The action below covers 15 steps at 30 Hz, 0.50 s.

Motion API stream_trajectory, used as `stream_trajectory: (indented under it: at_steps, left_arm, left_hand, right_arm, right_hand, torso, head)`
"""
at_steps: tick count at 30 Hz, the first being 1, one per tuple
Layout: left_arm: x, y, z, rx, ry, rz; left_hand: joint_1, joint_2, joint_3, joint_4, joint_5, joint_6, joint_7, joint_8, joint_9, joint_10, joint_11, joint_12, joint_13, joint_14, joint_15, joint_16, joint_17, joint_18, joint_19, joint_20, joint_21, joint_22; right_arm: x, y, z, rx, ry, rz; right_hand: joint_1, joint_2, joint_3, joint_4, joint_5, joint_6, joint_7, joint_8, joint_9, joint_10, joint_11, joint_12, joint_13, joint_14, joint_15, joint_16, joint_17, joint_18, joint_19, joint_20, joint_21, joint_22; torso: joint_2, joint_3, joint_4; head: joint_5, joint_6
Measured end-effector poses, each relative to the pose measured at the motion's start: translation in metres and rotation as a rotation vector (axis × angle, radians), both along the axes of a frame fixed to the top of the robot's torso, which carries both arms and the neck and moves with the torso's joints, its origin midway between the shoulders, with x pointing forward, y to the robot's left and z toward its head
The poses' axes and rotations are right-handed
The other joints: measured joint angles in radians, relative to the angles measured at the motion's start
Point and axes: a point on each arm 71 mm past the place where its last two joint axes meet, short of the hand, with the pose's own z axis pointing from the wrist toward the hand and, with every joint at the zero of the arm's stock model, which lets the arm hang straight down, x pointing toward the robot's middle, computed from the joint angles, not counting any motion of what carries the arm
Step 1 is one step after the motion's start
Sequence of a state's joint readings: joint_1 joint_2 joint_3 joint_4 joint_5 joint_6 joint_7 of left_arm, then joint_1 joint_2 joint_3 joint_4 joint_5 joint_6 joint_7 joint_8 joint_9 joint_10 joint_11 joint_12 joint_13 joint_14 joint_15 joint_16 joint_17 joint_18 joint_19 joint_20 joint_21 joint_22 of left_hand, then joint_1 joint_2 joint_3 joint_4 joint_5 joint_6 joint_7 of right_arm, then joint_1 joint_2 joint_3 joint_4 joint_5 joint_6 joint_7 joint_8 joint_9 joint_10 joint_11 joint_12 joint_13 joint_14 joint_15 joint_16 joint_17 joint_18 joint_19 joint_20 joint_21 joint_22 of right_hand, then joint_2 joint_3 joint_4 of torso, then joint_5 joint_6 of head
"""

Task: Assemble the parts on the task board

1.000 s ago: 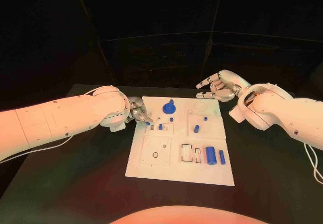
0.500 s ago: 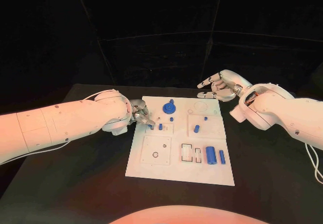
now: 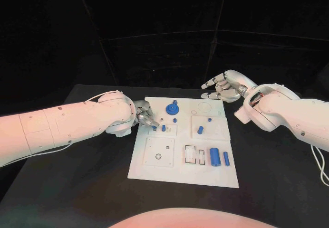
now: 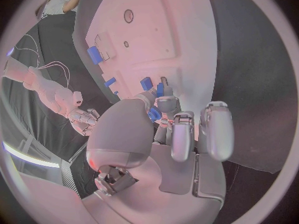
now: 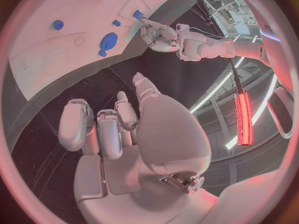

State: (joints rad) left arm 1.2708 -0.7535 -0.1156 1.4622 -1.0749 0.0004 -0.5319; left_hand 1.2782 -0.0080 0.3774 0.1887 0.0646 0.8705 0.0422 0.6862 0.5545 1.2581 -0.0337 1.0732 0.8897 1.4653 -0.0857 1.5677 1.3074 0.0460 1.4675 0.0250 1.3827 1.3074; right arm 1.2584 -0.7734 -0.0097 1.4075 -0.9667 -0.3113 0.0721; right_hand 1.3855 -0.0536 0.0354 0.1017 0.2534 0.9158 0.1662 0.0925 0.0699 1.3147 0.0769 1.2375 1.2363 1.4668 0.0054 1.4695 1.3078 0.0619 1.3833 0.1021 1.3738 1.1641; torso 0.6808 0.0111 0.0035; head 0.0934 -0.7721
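At centre frame, the left hand [image 3: 142, 115] pinches a small blue part [image 4: 154, 114] over the flat white task board [image 3: 164, 171]; upper right, the right hand [image 3: 224, 87] hangs spread, holding nothing.

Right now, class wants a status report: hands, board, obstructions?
Left hand pinching small blue part over task board. Right hand open, beyond board. Nothing blocking.

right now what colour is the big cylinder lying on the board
Blue; the cylinder shows best in the head view.
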Motion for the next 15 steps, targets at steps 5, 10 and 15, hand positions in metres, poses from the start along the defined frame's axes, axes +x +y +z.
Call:
stream_trajectory:
  at_steps: [5, 10, 15]
  left_arm:
    - [0.0015, -0.0017, -0.0012, 0.004, 0.002, -0.002]
    - [0.0038, -0.0021, -0.0022, 0.009, 0.004, 0.000]
    - [0.0047, -0.0027, -0.0044, 0.013, 0.008, 0.000]
  left_hand:
    - [-0.003, -0.003, 0.003, -0.003, 0.000, 0.000, 0.000, 0.000, 0.000, 0.000, 0.000, 0.000, 0.000, 0.000, 0.000, 0.000, 0.000, 0.000, 0.000, 0.000, 0.000, 0.000]
    - [-0.003, -0.003, 0.006, -0.006, -0.003, 0.000, 0.000, 0.000, 0.000, 0.000, 0.000, 0.000, 0.000, 0.000, 0.000, 0.000, 0.000, 0.000, 0.000, 0.000, 0.000, 0.000]
    - [-0.003, -0.003, 0.008, -0.008, -0.003, 0.000, 0.000, -0.001, 0.000, 0.000, 0.000, 0.000, -0.001, 0.000, 0.000, 0.000, 0.000, 0.000, 0.000, 0.000, 0.000, 0.000]
  right_arm:
    - [-0.0001, 0.0001, 0.0000, 0.000, 0.000, 0.000]
    - [-0.0002, 0.0003, 0.0000, 0.000, 0.000, 0.001]
    - [-0.0002, 0.0004, 0.0000, 0.000, 0.000, 0.001]
  right_hand:
    - [0.000, 0.000, 0.000, 0.000, 0.000, 0.000, 0.000, 0.000, 0.000, 0.000, 0.000, 0.000, 0.000, 0.000, 0.000, 0.000, 0.000, 0.000, 0.000, 0.000, 0.000, 0.000]
    - [0.000, 0.000, 0.000, 0.000, 0.000, 0.000, 0.000, 0.000, 0.000, 0.000, 0.000, 0.000, 0.000, 0.000, 0.000, 0.000, 0.000, 0.000, 0.000, 0.000, 0.000, 0.000]
    - [0.000, 0.000, 0.000, 0.000, 0.000, 0.000, 0.000, 0.000, 0.000, 0.000, 0.000, 0.000, 0.000, 0.000, 0.000, 0.000, 0.000, 0.000, 0.000, 0.000, 0.000, 0.000]
  torso:
    - [0.000, 0.0000, 0.0000]
    - [0.000, 0.0000, 0.0000]
    - [0.000, 0.0000, 0.0000]
  head:
    - [0.001, -0.001]
    - [0.003, -0.001]
    - [0.003, -0.002]
